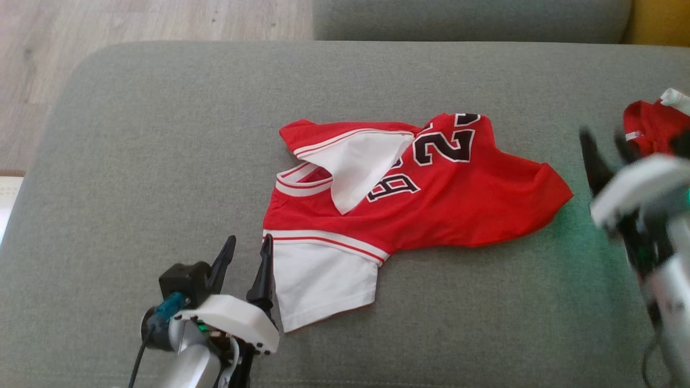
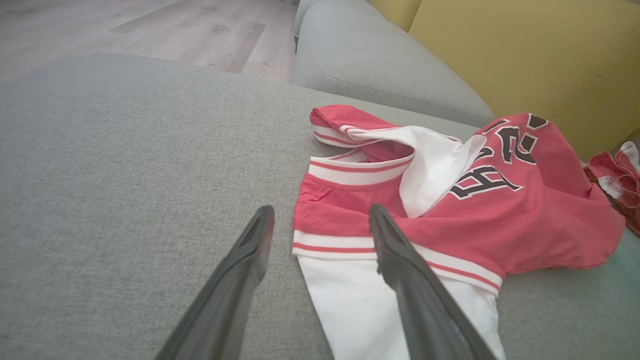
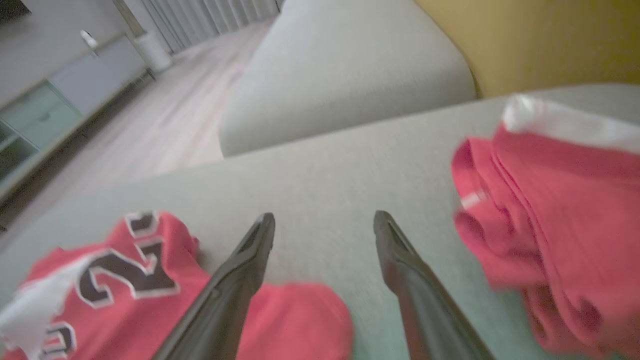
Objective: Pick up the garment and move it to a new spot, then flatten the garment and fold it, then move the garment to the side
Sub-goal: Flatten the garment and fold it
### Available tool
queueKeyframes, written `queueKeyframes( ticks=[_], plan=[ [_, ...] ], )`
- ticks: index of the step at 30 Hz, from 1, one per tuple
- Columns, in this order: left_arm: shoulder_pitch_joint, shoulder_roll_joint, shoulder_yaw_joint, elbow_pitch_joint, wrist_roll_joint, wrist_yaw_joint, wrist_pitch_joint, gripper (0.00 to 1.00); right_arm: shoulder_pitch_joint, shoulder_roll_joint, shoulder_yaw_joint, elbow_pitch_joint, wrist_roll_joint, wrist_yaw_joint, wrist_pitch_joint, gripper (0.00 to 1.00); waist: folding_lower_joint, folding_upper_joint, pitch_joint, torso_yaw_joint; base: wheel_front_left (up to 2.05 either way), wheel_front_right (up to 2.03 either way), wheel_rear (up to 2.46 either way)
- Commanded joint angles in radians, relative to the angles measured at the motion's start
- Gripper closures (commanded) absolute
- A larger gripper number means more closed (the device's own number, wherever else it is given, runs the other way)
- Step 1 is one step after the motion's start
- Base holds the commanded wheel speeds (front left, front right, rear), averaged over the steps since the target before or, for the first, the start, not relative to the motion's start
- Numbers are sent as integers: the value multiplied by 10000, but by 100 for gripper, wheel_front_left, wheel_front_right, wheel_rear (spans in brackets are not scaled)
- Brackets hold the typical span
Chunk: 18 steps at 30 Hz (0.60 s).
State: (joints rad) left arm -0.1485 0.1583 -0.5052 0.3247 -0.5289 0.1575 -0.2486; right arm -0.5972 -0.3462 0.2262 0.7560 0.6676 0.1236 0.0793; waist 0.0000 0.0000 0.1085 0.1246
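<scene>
The garment [image 1: 431,199] is a red jersey with white sleeves and black numbers, lying rumpled in the middle of the grey cushion [image 1: 161,161]. One white sleeve is flipped over its chest. My left gripper [image 1: 249,253] stands open at the jersey's near left corner, its right finger just over the lower white sleeve [image 2: 350,300]. The same jersey [image 2: 500,200] fills the right half of the left wrist view, where the left gripper [image 2: 320,222] holds nothing. My right gripper [image 1: 606,141], blurred, hovers open to the right of the jersey [image 3: 125,280]. Nothing sits between the right gripper [image 3: 324,227] fingers.
A second red and white garment [image 1: 655,126] lies bunched at the cushion's right edge, close to my right gripper; it also shows as a red heap [image 3: 560,225]. Another grey cushion [image 1: 469,19] and a yellow backrest [image 2: 525,60] lie behind. Wood floor [image 1: 135,21] lies far left.
</scene>
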Motion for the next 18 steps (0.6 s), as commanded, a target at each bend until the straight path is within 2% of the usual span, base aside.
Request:
queueKeyframes(
  ticks=[1,6,12,18],
  plan=[
    [-196,196,353,-340,82,15,-126,0,451,-179,-32,-530,-217,71,272,0,0,0,8,-56,0,0,0],
    [-189,179,310,-387,67,15,-126,0,1907,-351,-340,-1471,-674,71,1630,0,0,0,134,-62,0,0,0],
    [-261,152,284,-332,44,1,-123,0,3073,-162,-898,-2908,-1201,71,3087,0,0,0,290,-6,0,0,0],
    [-435,153,241,-267,40,-45,-120,0,3052,344,-1681,-3377,-1797,71,3654,0,0,0,486,123,0,0,0]
  ],
)
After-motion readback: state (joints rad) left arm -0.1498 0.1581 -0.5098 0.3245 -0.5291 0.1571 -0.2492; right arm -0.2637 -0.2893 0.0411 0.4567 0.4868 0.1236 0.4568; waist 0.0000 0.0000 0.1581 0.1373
